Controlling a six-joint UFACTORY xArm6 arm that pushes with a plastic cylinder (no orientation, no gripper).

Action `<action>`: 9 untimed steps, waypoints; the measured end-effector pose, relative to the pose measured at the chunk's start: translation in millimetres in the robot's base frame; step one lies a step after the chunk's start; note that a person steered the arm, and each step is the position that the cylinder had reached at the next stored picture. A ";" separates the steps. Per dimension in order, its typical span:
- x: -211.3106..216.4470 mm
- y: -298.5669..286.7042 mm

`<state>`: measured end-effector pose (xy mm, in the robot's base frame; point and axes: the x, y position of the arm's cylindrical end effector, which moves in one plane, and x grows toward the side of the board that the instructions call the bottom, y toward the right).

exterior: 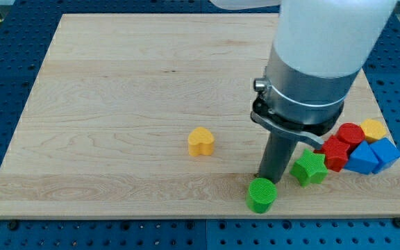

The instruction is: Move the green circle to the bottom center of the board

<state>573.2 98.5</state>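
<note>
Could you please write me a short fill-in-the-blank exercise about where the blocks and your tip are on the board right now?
1. My tip stands just above the green ____.
2. The block alone near the board's middle is the ____ heart.
3. The green star lies to the view's ____ of my tip.

Missing words: circle; yellow; right

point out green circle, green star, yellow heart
green circle [262, 194], camera view, centre of its top face
green star [310, 167], camera view, middle of its top face
yellow heart [201, 140], camera view, middle of its top face
</note>
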 end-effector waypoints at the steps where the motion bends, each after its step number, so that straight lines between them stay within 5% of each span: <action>1: 5.8 13.0; 4: 44.9 36.3; 9: 38.2 -15.5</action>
<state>611.5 82.9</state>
